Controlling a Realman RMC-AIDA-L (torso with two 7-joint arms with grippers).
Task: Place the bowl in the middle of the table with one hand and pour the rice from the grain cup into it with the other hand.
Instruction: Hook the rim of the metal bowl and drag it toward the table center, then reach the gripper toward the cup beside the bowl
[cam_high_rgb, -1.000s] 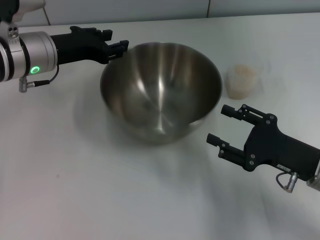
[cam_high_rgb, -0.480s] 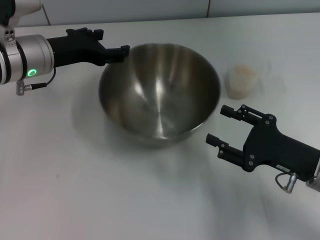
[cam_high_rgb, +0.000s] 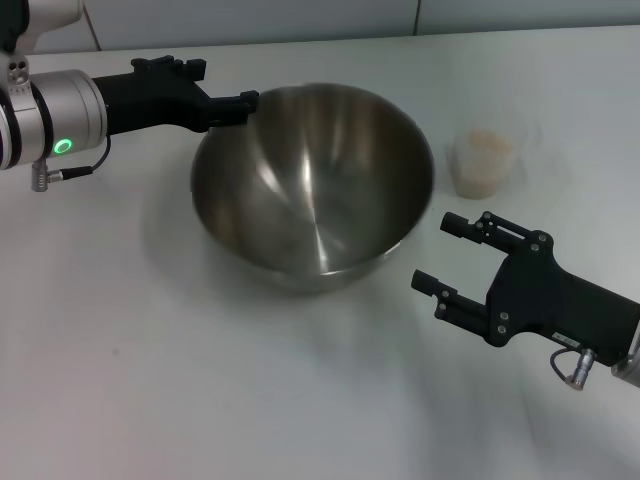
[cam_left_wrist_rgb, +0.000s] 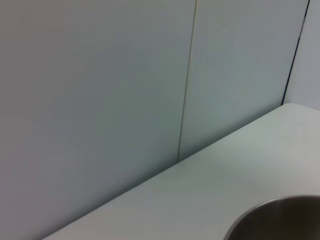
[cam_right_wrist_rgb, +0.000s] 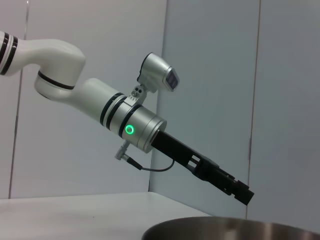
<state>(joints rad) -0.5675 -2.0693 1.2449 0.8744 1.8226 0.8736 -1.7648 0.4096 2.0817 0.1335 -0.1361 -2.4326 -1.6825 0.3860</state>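
The large steel bowl (cam_high_rgb: 312, 190) sits tilted on the white table (cam_high_rgb: 150, 380), left of centre. My left gripper (cam_high_rgb: 243, 101) is at the bowl's far-left rim, open. The bowl's rim also shows in the left wrist view (cam_left_wrist_rgb: 280, 220) and the right wrist view (cam_right_wrist_rgb: 235, 229). The grain cup (cam_high_rgb: 482, 160), clear plastic with pale rice (cam_high_rgb: 484, 142) inside, stands upright to the right of the bowl. My right gripper (cam_high_rgb: 435, 250) is open and empty, low over the table just right of the bowl and in front of the cup.
A grey panelled wall (cam_high_rgb: 300, 15) runs along the table's far edge. The left arm (cam_right_wrist_rgb: 100, 105) reaches over the table in the right wrist view. White tabletop lies in front of the bowl.
The bowl has shifted a little to the left and tipped further, along with the left gripper at its rim. The right arm has barely moved.
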